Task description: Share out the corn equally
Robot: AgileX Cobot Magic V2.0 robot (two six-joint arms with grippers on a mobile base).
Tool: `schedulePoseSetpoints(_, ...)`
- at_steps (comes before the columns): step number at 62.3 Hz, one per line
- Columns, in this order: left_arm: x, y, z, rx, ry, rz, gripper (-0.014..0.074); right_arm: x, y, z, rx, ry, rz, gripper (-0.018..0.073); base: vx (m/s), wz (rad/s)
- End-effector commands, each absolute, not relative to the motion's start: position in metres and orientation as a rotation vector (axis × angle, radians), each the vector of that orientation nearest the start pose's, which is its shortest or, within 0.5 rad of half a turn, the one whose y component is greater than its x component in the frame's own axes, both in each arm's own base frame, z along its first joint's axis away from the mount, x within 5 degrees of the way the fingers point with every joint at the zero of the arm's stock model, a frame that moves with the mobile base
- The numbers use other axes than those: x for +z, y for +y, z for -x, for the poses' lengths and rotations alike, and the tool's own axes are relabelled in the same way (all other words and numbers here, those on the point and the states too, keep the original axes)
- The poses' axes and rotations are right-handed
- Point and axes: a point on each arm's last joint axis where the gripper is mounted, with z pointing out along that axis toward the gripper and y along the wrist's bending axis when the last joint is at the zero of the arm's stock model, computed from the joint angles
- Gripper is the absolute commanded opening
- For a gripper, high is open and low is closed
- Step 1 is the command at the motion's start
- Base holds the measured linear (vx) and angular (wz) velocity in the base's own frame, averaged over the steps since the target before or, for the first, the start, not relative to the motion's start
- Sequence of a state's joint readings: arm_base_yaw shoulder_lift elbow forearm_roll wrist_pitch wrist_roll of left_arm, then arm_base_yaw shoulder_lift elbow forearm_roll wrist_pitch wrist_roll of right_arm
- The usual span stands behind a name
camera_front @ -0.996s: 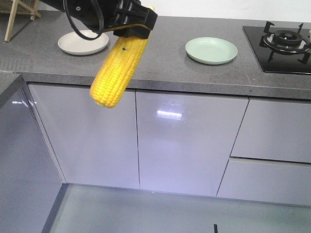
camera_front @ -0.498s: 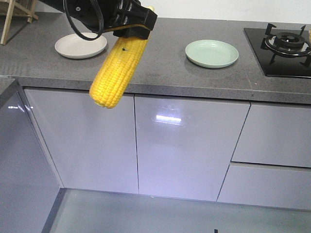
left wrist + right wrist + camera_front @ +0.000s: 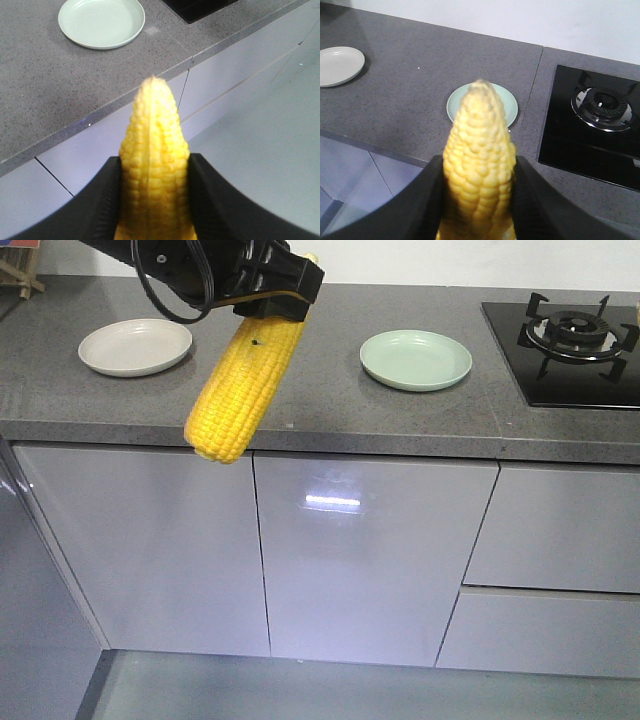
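Black arm (image 3: 185, 262) is filling the upper left of the front view, a black cable (image 3: 172, 318) looping beneath it; left claw (image 3: 155, 159) and right claw (image 3: 479, 159) are showing smooth, matte-black curved fingers (image 3: 100, 200).

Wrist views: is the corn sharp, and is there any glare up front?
Left wrist: corn soft, counter behind it sharp. Right wrist: that cob blurred too, stove crisp. Front view: white glare streak on the cabinet door; otherwise sharp.

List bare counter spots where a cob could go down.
Open counter between the white plate and the green plate, and a narrower strip between the green plate and the stove. Both plates are bare. Only the stove end is crowded.
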State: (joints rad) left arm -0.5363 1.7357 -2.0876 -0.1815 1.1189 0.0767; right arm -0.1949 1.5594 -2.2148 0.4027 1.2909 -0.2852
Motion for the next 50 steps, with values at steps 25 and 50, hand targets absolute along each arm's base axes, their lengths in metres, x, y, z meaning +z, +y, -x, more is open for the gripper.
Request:
schedulePoseSetpoints(25, 0.4982, -0.1961, -0.2954, -0.516, 2.031, -0.652, -0.0007, 0.5642, -0.0168, -0.2621, 0.176, 1.989, 0.215, -0.0004, 0.11, -0.01)
schedulePoseSetpoints(50, 0.4982, -0.1961, -0.2954, -0.516, 2.031, -0.652, -0.0007, 0.5642, -0.0168, -0.2621, 0.176, 1.989, 0.215, -0.0004, 0.13, -0.01)
